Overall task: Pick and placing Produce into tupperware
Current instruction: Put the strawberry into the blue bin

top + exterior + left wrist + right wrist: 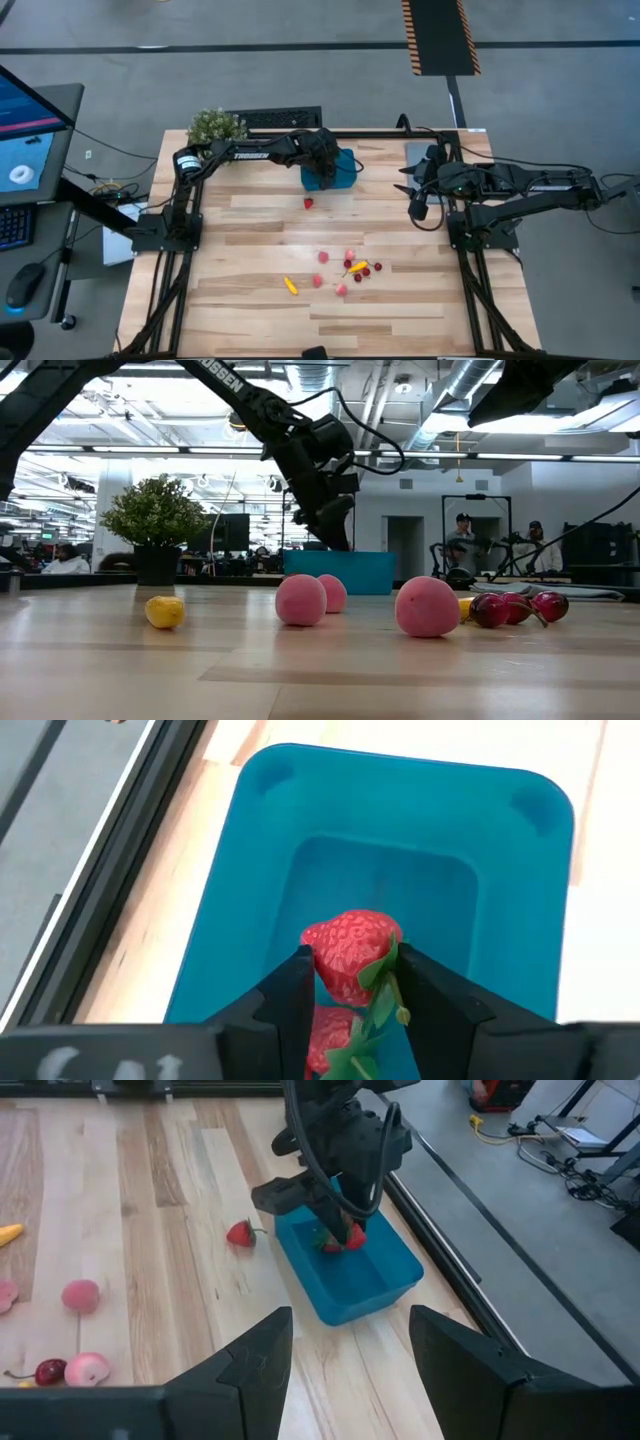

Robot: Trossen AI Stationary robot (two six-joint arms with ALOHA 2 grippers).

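The teal tupperware [335,172] stands at the table's far middle, next to the potted plant [215,127]. My left gripper [352,960] hangs over its opening, shut on a red strawberry [348,952]; the right wrist view shows the same strawberry [345,1238]. Another strawberry [308,203] lies on the wood just near of the tupperware. More produce lies toward the near edge: pink pieces [300,600], dark cherries [510,607] and two yellow pieces [290,286]. My right gripper [350,1350] waits open above the table's right side. My left gripper pinches the strawberry by its two sides [318,960] between the two fingers, the green leaves [380,992] lying against one finger. The fingers slant down from the table's left. The strawberry hangs inside the tupperware's rim, over its floor [400,885].
A grey flat plate [420,152] lies at the far right under my right arm. A black frame rail [110,880] runs along the far edge beside the tupperware. Bare wood lies between the tupperware and the scattered produce [345,270].
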